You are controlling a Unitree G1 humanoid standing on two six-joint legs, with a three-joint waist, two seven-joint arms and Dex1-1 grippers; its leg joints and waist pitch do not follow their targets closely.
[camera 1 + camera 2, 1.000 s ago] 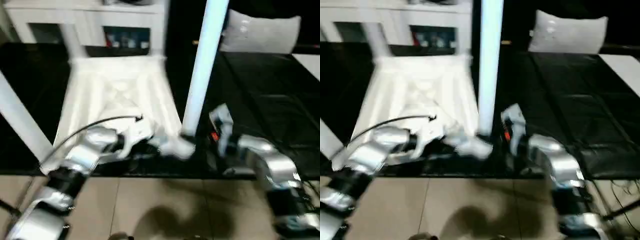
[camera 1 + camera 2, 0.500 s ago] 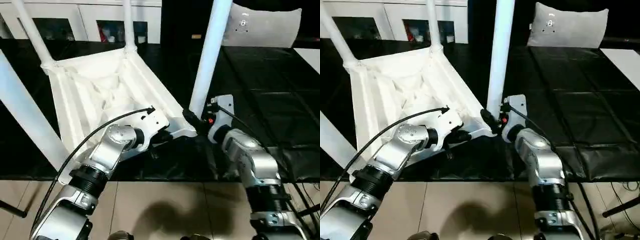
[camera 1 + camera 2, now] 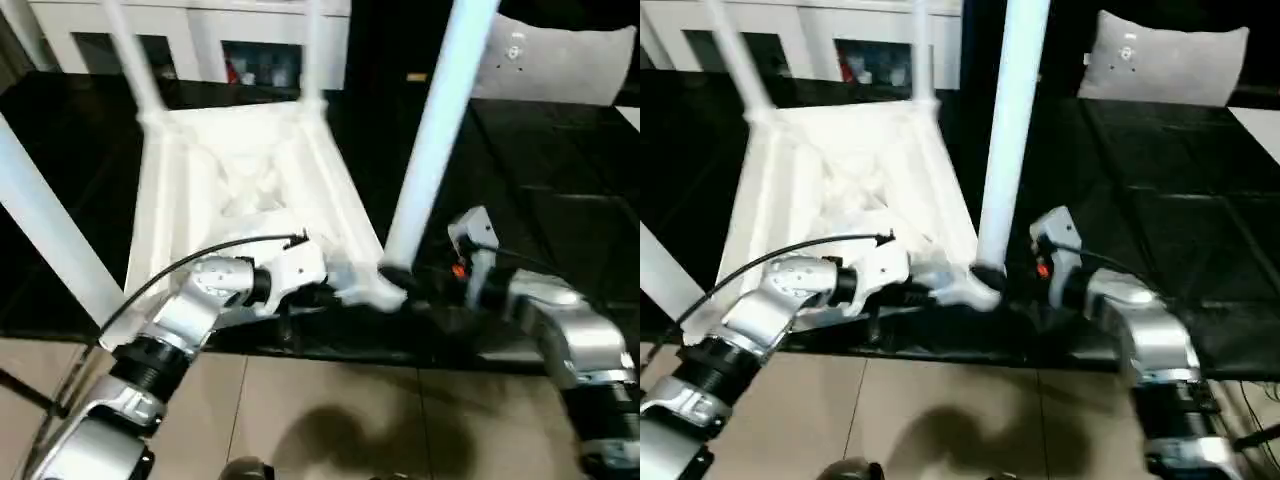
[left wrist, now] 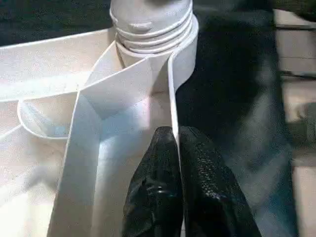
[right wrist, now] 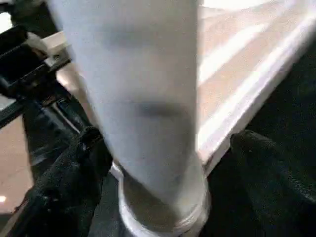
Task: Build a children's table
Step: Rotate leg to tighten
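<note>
The children's table (image 3: 235,190) lies upside down on the black surface (image 3: 560,190), ribbed underside up, all four legs standing in its corner sockets, two at the far corners and two at the near. The near right leg (image 3: 432,130) rises almost straight up from its socket (image 4: 150,22), its long axis close to vertical with a slight lean toward the robot's right, and this is the line on which the coming move depends. The right gripper (image 5: 163,168) stands at the very foot of that leg, one black finger (image 5: 69,177) on each side of the shaft, spread wide and, as far as the wrist view shows, not clearly pressing on it. The left gripper (image 4: 175,177) is pinched tight on the thin outer rim of the tabletop just beside the same socket, bracing the corner. The right arm is thus the nearer to the leg, the left to the top. In judgement, the leg looks nearly seated, and any final push or twist would have to run straight down the leg's axis while the left holds the rim firm. A white cushion (image 3: 555,62) and a white cabinet (image 3: 200,50) stand well behind.
</note>
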